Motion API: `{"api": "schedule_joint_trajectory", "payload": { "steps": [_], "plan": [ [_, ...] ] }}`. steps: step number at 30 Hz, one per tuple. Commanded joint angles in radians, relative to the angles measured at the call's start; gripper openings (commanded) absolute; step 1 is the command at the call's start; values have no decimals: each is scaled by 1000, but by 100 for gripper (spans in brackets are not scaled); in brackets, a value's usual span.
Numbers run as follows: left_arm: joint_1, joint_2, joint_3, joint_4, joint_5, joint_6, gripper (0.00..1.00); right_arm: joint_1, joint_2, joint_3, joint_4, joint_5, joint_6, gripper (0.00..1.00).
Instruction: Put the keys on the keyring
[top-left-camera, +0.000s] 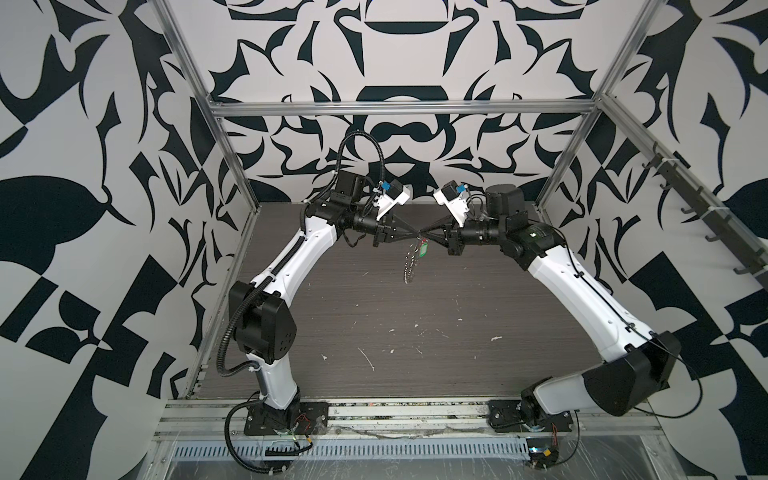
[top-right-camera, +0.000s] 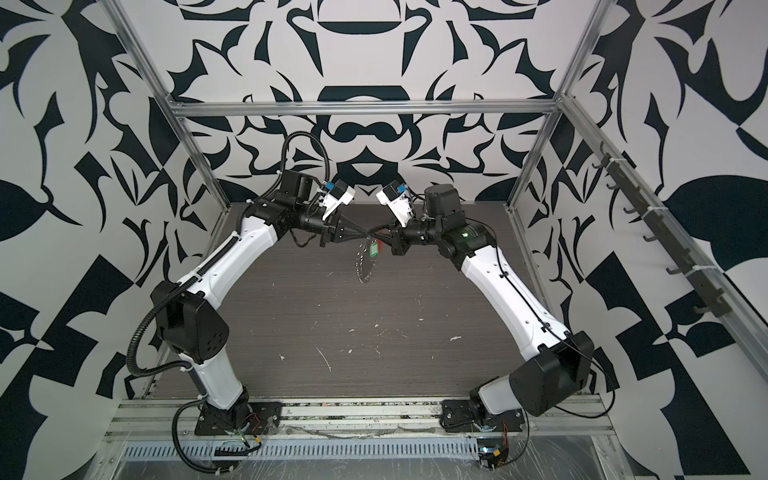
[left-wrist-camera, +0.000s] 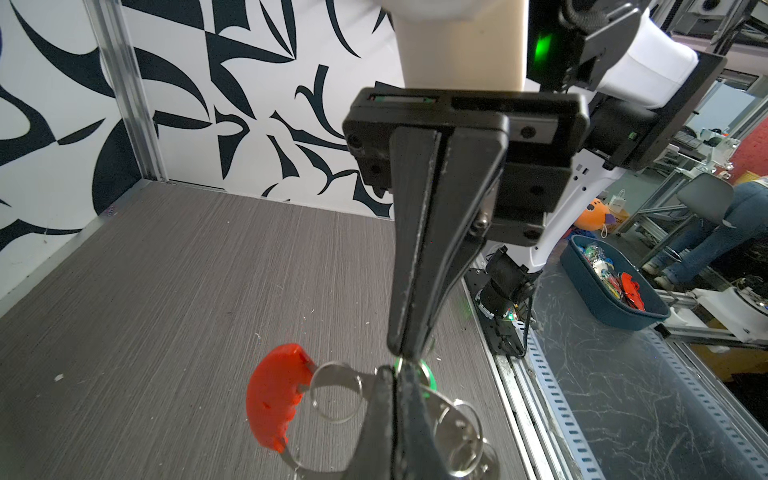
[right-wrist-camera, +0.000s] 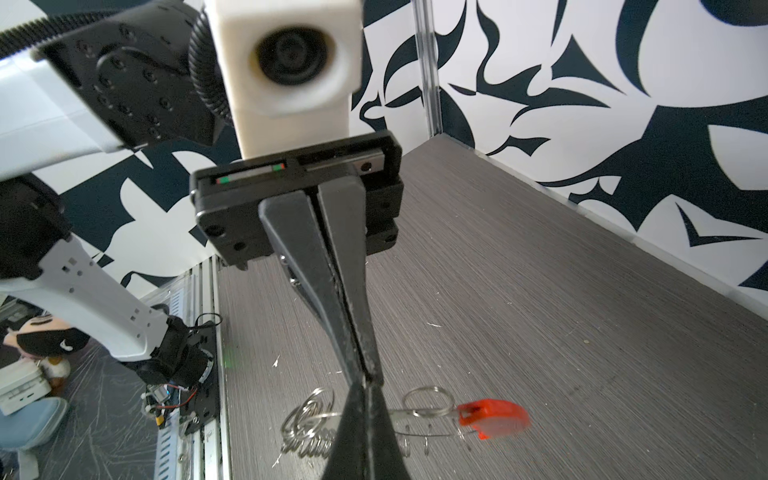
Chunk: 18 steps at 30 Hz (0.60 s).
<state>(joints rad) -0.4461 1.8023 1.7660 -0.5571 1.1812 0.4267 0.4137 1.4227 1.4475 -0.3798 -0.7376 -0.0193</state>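
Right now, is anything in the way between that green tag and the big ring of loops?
Nothing visible does. The green tag hangs right beside the keyring, both in the air under the meeting tips of the left gripper and right gripper.

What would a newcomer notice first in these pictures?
Two black robot hands, the left hand and the right hand, both shut, meet tip to tip in the air above the back of the grey wood-grain table. From that point hangs a large loop of small silver metal rings, with a small bright green plastic tag beside it and a curved red-orange plastic segment on the loop.
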Motion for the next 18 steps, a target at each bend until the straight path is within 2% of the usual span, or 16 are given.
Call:
{"api": "schedule_joint_trajectory", "payload": {
  "steps": [1,3,7,12,18],
  "plan": [
    [10,-19,-69,285,49,-232,0,-24,-100,-76,188,97,97,16],
    [16,-52,-168,564,0,-435,0,-65,-146,-148,264,113,160,25],
    [15,-92,-278,837,-95,-598,0,-107,-214,-266,393,133,235,29],
    [2,-95,-336,1031,-155,-750,0,-107,-204,-297,408,127,238,31],
    [-21,-86,-352,1092,-163,-782,0,-107,-169,-274,412,126,208,36]
  ]
}}
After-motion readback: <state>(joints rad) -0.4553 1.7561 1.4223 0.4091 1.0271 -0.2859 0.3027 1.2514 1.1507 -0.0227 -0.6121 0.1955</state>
